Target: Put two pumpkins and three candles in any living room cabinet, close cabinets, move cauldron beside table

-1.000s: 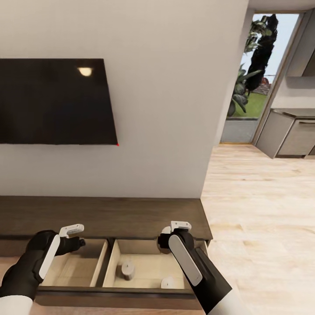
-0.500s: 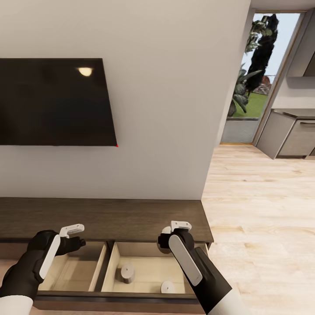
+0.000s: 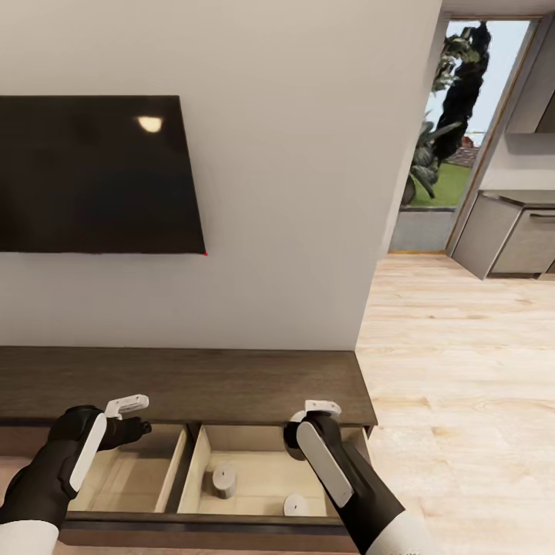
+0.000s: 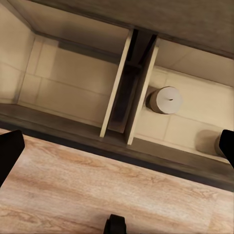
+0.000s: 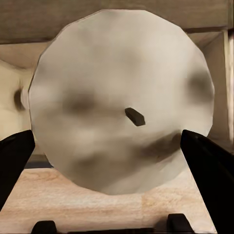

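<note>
Head view. The right gripper (image 3: 308, 416), gripping a candle (image 3: 294, 433) between its fingers, is hanging at the back edge of the open right drawer (image 3: 262, 470) of the cabinet (image 3: 177, 381), at about 6 o'clock in the picture. Against the pictures half a second and one second old, this gripper is sitting slightly lower and further right; the small shift of the television (image 3: 96, 173) points to camera motion as well, so the arm's own travel is slight. As a judgement, the third candle is being lowered toward the drawer and its release is still to come. Two candles are already lying in that drawer, one upright (image 3: 224, 479) left of centre, one (image 3: 296, 505) near the front board. The left gripper (image 3: 132, 416), at 8 o'clock, is hovering over the open left drawer (image 3: 127, 470); whether it is open or closed cannot be told here.

Left wrist view. The left gripper's dark fingers (image 4: 9, 153) are standing wide apart with nothing between them, so it is open. One candle (image 4: 165, 100) is resting in the far compartment, beyond the divider (image 4: 127, 92).

Right wrist view. The held candle (image 5: 122, 100), showing its wick, is being clamped between the fingers (image 5: 207, 165).

No brand, label or writing is readable in any view.
</note>
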